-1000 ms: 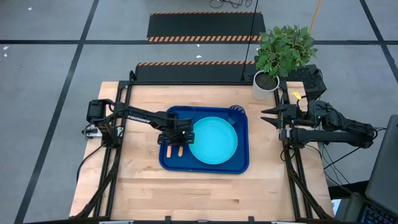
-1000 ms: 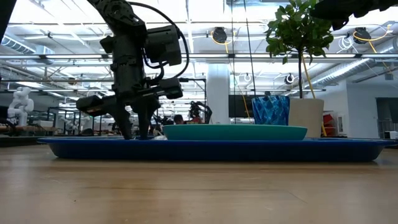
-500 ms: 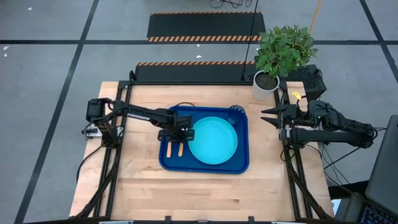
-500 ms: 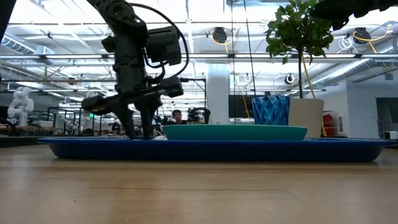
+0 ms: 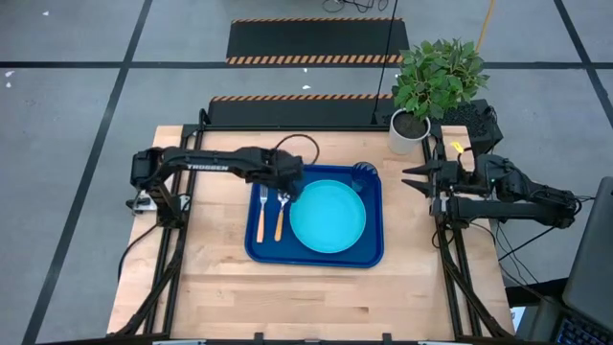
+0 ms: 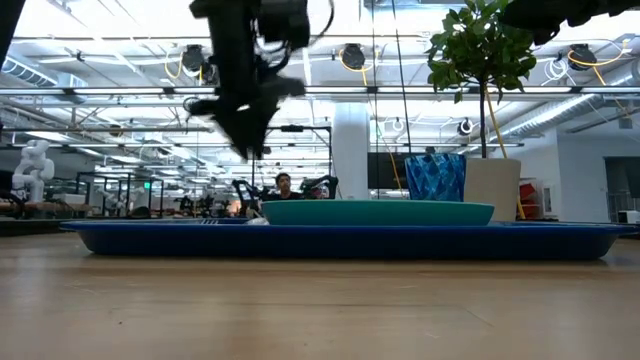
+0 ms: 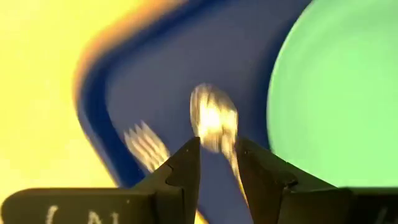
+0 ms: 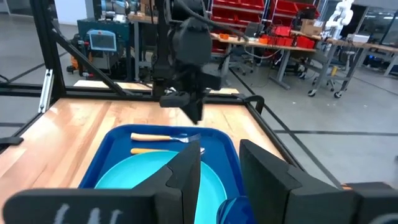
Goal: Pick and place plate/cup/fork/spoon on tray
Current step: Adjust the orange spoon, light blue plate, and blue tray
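Observation:
The dark blue tray [image 5: 369, 251] lies in the middle of the table. The turquoise plate [image 5: 328, 217] rests flat on its right half, and the blue cup [image 5: 362, 173] stands in its far right corner. The fork [image 5: 261, 216] and spoon [image 5: 281, 217] lie side by side on the tray's left half, handles toward the near edge and the spoon closer to the plate. My left gripper [image 5: 295, 187] hovers open and empty above their metal ends [image 7: 213, 121], clear of the tray [image 6: 248, 150]. My right gripper [image 5: 406, 179] waits open at the table's right edge.
A white pot with a green plant [image 5: 407, 129] stands at the table's far right corner, next to my right arm. Bare wood lies left of the tray and along the near edge.
My left gripper has risen from the tray floor, where its fingers stood at the fork and spoon, and has gone a little toward the far edge. The fork and spoon stay lying on the tray, now uncovered.

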